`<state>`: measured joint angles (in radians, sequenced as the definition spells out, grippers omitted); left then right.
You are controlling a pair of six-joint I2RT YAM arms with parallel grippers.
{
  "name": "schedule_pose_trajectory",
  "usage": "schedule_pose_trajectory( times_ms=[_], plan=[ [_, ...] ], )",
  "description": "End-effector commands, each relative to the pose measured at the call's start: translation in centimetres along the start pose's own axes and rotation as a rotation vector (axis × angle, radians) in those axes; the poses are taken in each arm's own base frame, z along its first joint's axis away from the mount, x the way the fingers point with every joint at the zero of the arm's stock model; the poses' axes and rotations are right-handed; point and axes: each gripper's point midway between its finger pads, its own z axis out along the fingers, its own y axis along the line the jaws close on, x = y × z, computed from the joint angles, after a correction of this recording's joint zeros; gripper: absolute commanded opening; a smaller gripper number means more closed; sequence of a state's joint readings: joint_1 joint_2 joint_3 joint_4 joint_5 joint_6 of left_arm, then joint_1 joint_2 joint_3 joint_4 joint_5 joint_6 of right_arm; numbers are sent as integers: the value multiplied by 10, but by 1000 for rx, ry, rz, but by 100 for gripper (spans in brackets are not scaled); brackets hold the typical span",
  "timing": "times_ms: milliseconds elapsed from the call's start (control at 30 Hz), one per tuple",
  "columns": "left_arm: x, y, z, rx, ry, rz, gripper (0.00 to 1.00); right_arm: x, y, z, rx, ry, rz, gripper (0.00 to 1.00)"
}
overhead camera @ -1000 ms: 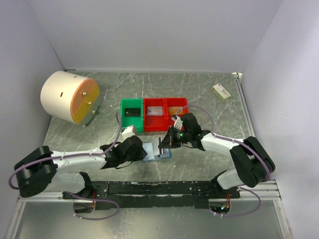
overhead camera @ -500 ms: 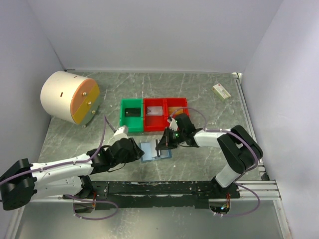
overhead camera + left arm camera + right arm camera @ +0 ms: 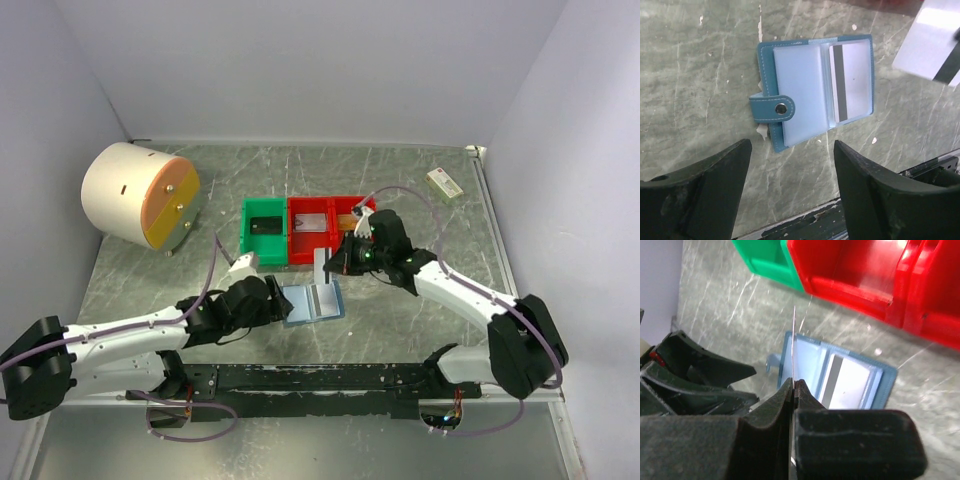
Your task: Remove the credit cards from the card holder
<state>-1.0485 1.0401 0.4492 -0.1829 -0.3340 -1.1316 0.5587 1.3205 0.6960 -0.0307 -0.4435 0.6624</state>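
Credit card (image 3: 927, 42) pinched edge-on between right fingers (image 3: 850, 440) above open card holder (image 3: 800, 95)

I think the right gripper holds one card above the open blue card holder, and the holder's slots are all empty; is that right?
Not quite: the card holder is not empty. The left wrist view shows a striped card in one pocket. The right gripper does hold the other card above the open holder.

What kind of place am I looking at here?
Probably a robot lab test cell: left arm and right arm bolted to one rail at the edge of a marble-patterned table, plain pale walls boxing it in, and staged props like green and red bins and a blue card holder.
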Motion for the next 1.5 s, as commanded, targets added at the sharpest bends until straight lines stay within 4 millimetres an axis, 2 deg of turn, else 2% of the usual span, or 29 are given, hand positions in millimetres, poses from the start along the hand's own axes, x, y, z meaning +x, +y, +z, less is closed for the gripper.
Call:
schedule_pose_trajectory(
  times_ms=[0, 200, 367, 500, 633, 700, 867, 967, 1000, 1100, 1267, 1367, 1467],
  plan=[
    [-25, -8, -6, -8, -50, 23, 81, -43, -6, -18, 119, -155, -160, 0],
    [-70, -6, -11, 12, -82, 19, 87, -94, 7, -27, 147, -299, -354, 0],
    [-111, -1, -14, -13, -121, 79, 90, -125, 13, -13, 148, -342, -521, 0],
    [-148, 14, -17, -75, -168, 103, 92, -144, 17, -2, 127, -401, -695, 0],
    [-182, 12, -21, -53, -223, 120, 93, -152, 14, 8, 133, -408, -864, 0],
    [-193, 9, -21, -39, -242, 123, 93, -152, 9, 15, 144, -385, -907, 0],
    [-188, 15, -14, -40, -225, 109, 92, -135, -3, 41, 129, -253, -1033, 0],
    [-184, 22, -16, -52, -222, 116, 93, -131, -21, 54, 201, -197, -1109, 0],
    [-184, 24, -18, -59, -221, 126, 94, -139, -16, 56, 212, -207, -1139, 0],
    [-188, 36, -24, -109, -213, 146, 94, -140, -18, 70, 214, -166, -1239, 0],
    [-191, 49, -31, -142, -216, 151, 94, -143, -43, 91, 382, -65, -1354, 0],
    [-193, 55, -32, -148, -219, 147, 94, -149, -57, 95, 466, -32, -1381, 0],
    [-196, 60, -33, -159, -214, 145, 94, -150, -63, 96, 485, -17, -1418, 0]
  ],
)
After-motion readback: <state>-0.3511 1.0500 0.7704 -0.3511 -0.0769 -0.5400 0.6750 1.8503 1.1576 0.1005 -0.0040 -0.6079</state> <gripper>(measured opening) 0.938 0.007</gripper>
